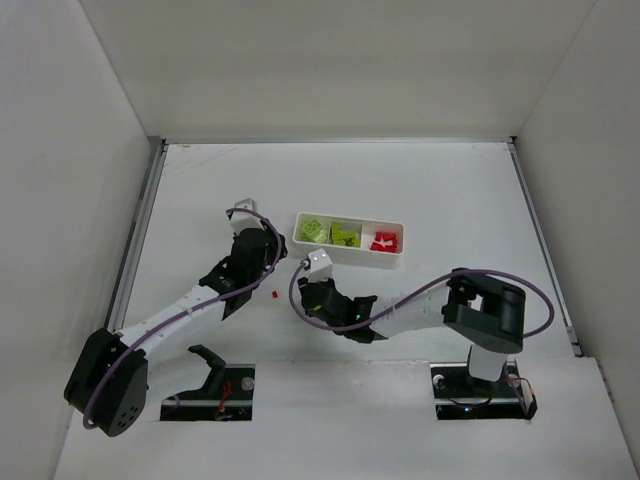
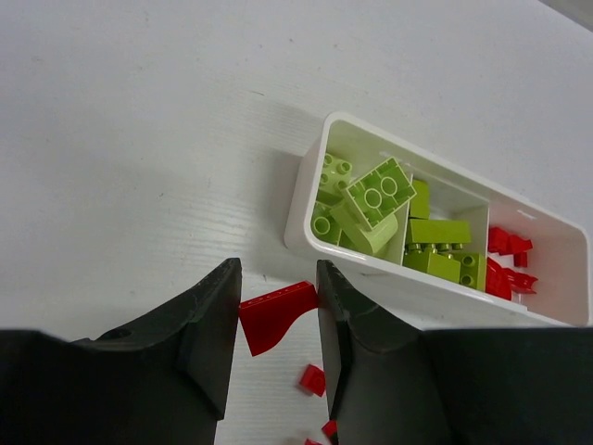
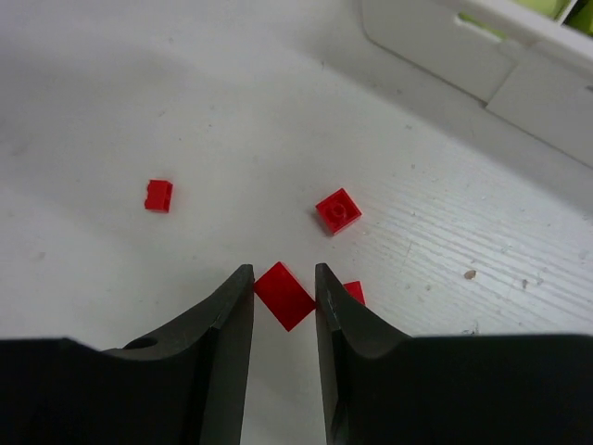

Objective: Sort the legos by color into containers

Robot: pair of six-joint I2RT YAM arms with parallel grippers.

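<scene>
Brick (image 3: 353,291) partly behind right end effector (image 3: 283,275)

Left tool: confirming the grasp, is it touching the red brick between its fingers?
Touching. Left wrist view: the red brick spans the gap, both ends against the fingers of the left tool.

White tbl (image 1: 420,190): tray (image 1: 350,257) + loose red legos (image 3: 338,210) nr it.

Boxed in by a plain white far wall (image 1: 340,60), left wall (image 1: 60,180) and right wall (image 1: 600,150). Floored with a white table (image 1: 420,180), faintly grained, edged left and right with grey metal rails (image 1: 140,230). Lit evenly and softly, with only pale shadows.
</scene>
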